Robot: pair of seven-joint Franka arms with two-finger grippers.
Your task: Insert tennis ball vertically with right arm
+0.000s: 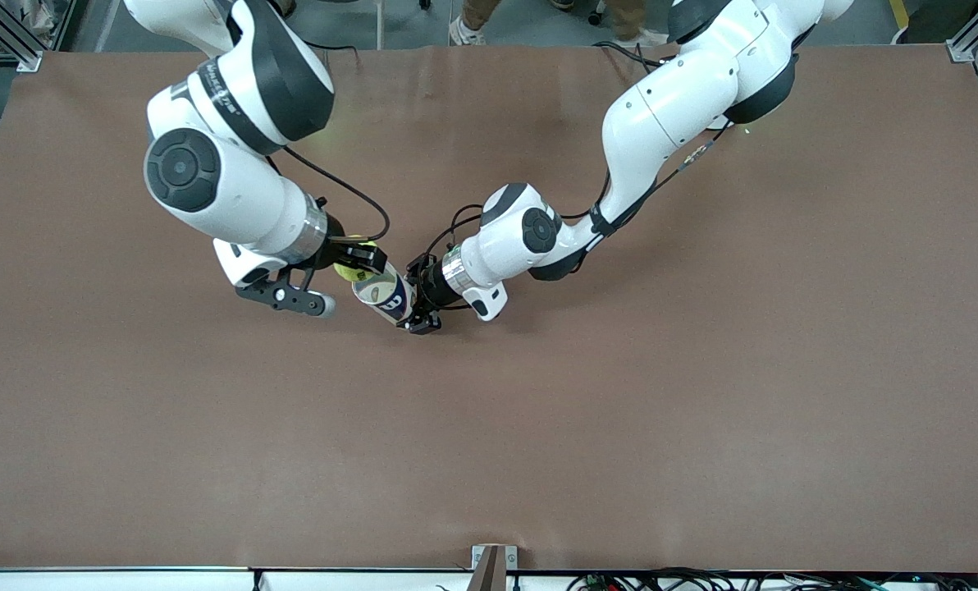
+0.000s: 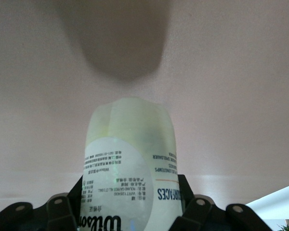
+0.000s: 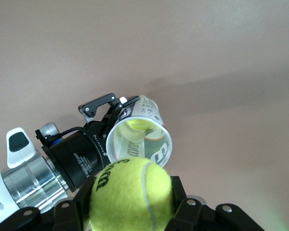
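The brown bench [image 1: 538, 427] carries both arms. A clear Wilson ball can [image 1: 384, 296], tilted with its mouth upward and one ball already inside, is clamped by the left gripper [image 1: 420, 310]. A yellow tennis ball [image 3: 131, 192] is gripped by the right gripper [image 1: 356, 264] just over the can's mouth.

The tennis ball can [image 2: 130, 168] carries a label with the brand "Wilson" in script, shown inverted in the left wrist view; a side panel on the same label ends in "...FACES"; the remaining small print is too fine to read; the tennis ball [image 3: 132, 192] bears a dark printed mark, partly visible, not legible.
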